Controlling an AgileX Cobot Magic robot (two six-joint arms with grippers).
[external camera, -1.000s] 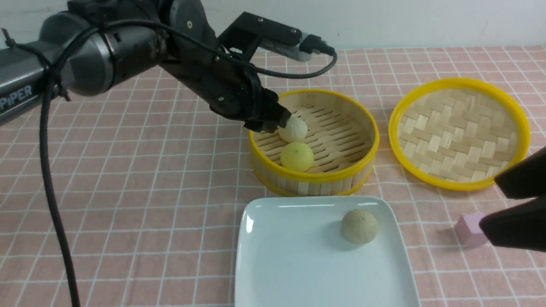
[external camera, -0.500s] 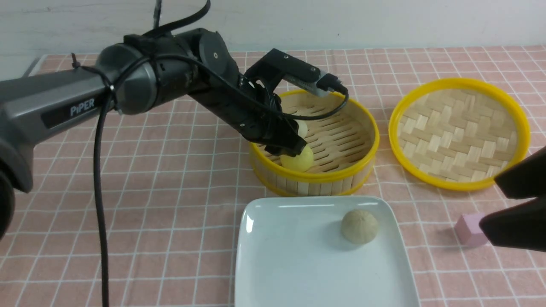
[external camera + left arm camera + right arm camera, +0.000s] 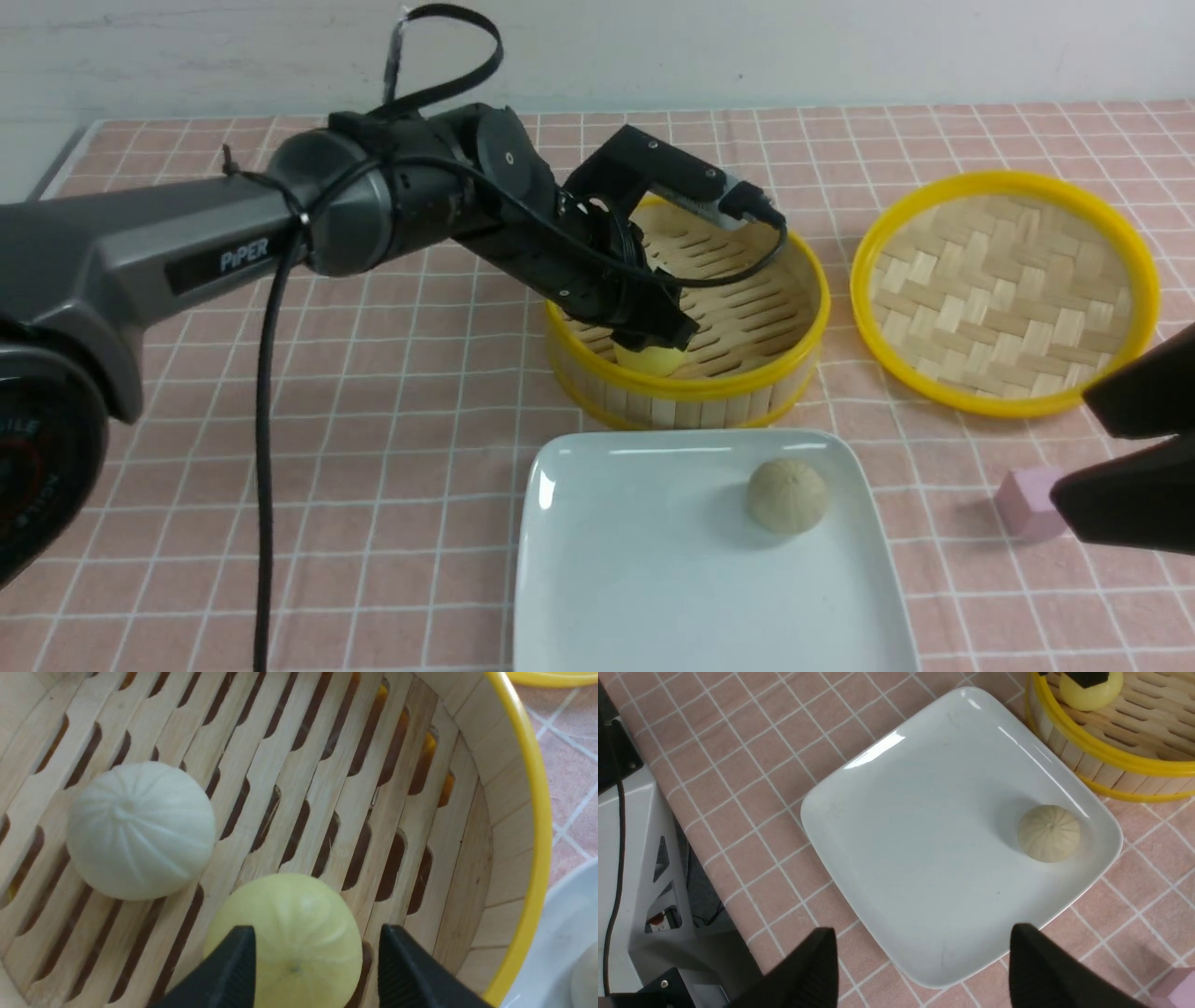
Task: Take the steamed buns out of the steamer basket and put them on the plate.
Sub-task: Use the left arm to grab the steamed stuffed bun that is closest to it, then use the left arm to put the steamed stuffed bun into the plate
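moved from pale bun (image 3: 140, 830) to yellow bun (image 3: 289, 914) by steamer basket's (image 3: 691, 385) near rim; straddling it, left gripper (image 3: 317, 933) open; next: close, carry to plate (image 3: 635, 579).

yellow bun (image 3: 285, 933), white bun (image 3: 140, 830): in steamer basket (image 3: 686, 390) | beige bun (image 3: 786, 495): pleats up, on plate (image 3: 635, 579)

Pink tablecloth (image 3: 373, 420), white grid. Plain white plate (image 3: 635, 560), yellow-rimmed steamer basket (image 3: 691, 397), herringbone tray (image 3: 1004, 289) far right, plus a yellow bun (image 3: 299, 924), white bun (image 3: 140, 830) and beige bun (image 3: 786, 495).
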